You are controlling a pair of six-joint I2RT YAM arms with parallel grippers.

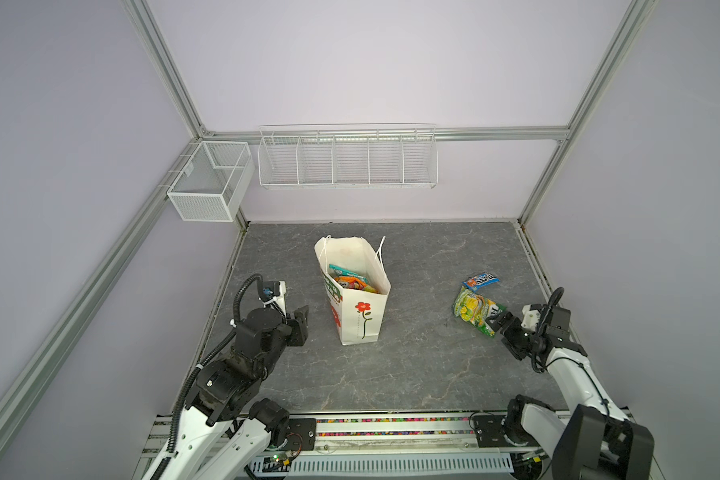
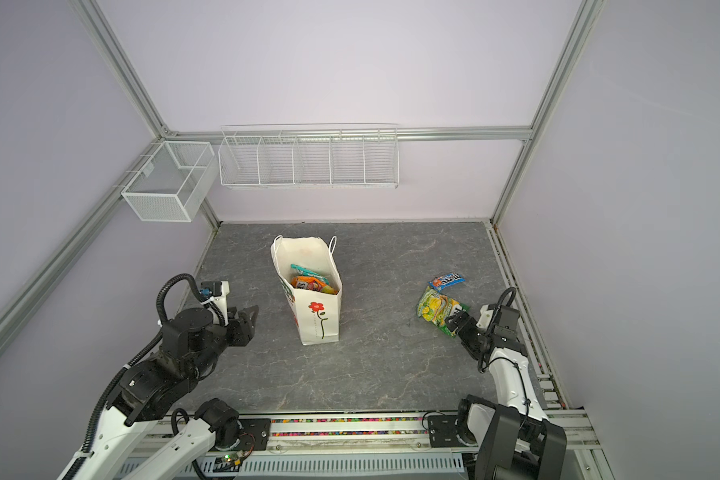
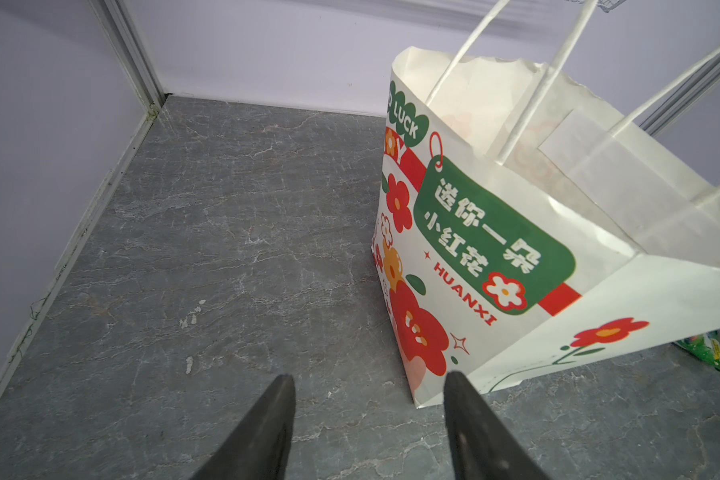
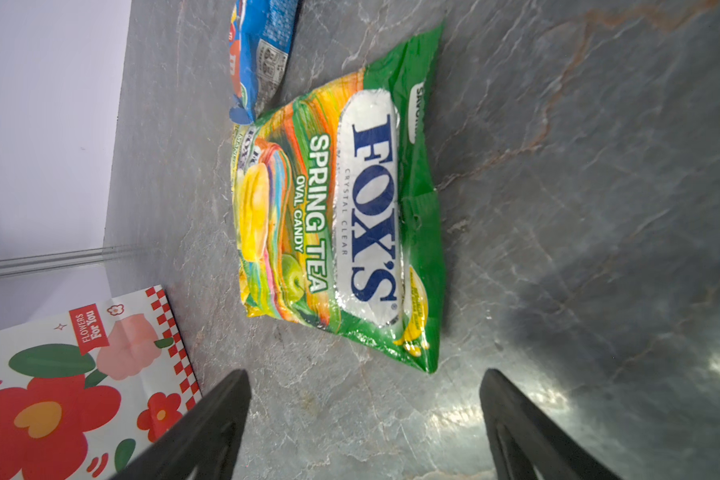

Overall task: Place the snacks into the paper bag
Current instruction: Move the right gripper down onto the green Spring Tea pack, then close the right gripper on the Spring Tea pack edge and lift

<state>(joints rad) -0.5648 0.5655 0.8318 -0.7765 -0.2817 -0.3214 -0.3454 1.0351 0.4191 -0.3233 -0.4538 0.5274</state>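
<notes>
A: Up top: spotting bag (image 1: 360, 320) upright mid-table (image 1: 412, 374), teal and orange snacks (image 1: 350, 279) inside?
B: Yep. FOX'S (image 1: 476, 309) and blue M&M's (image 1: 481, 281) flat on table, right of it, side by side.
A: Left wrist?
B: Half-open left gripper (image 3: 369, 374), empty, beside bag.
A: Right wrist?
B: Wide-open right gripper (image 4: 365, 370), empty, at FOX'S near edge.

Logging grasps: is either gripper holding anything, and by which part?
Nothing is held. The right gripper is open at a corner of the FOX'S packet; the left gripper is open and empty.
</notes>
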